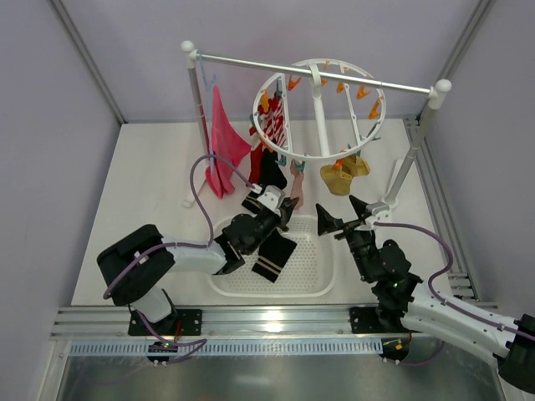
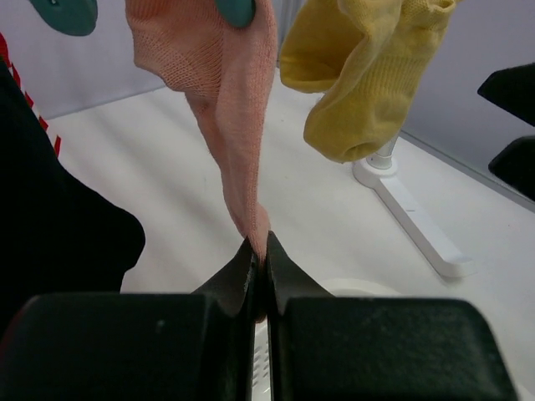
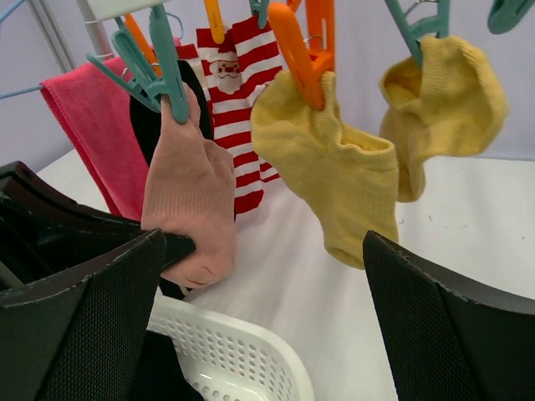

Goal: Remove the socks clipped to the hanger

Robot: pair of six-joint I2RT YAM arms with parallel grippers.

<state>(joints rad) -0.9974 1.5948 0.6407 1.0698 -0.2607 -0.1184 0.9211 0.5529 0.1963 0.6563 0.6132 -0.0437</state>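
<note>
1. On the white desk (image 1: 150, 192) in front of my two arms, a white-posted rack (image 1: 318, 73) with a metal rail spans the back.
2. A white perforated basket (image 1: 322, 280) sits at the near centre, between the two arms. One black sock with pale stripes (image 1: 274, 255) lies inside it.
3. The hanger (image 1: 320, 117), a white spoked ring, hangs from the rail by its hook, above the basket's far edge.
4. A magenta cloth (image 1: 224, 138) is draped at the rack's left end, beside the ring.
5. My left tool (image 2: 261, 251) is pinched tight on the toe end of the pale pink sock (image 2: 234, 125), which is stretched downward from a teal clip (image 3: 159, 67).
6. My right tool (image 3: 263, 251) is spread wide and holds nothing, pointed at the hanging socks from just beside the basket.
7. Two mustard yellow socks (image 3: 334, 184) dangle on the right side of the ring, one under an orange clip (image 3: 297, 50) and the other under a teal one.
8. A red-and-white striped sock (image 3: 238, 100) and a second black sock (image 1: 269, 167) hang at the ring's left, behind the pink one.
</note>
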